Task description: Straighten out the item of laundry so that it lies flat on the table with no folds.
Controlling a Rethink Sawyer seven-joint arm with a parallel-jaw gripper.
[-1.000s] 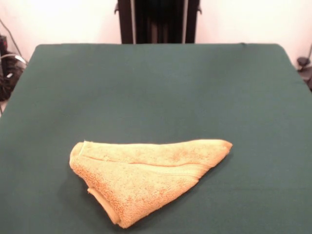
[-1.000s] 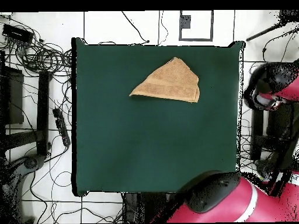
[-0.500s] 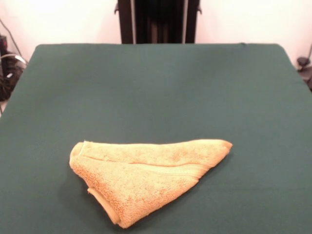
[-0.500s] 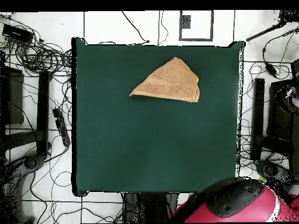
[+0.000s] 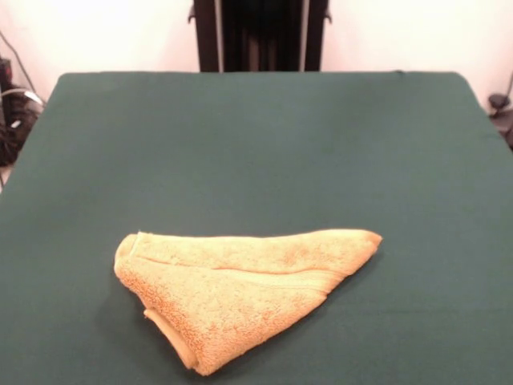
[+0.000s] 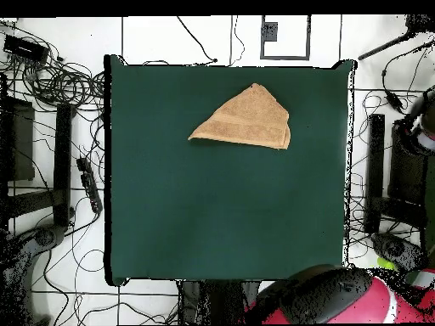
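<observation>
Fingers of the gripper show in neither view, so their state cannot be told, while the orange-yellow towel [image 5: 240, 289] lies folded into a triangle on the green table [image 5: 264, 144].

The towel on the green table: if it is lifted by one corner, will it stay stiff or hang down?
The towel is probably floppy: its fluffy terry lies folded into a triangle. Lifted, the layers would likely droop and unfold.
</observation>
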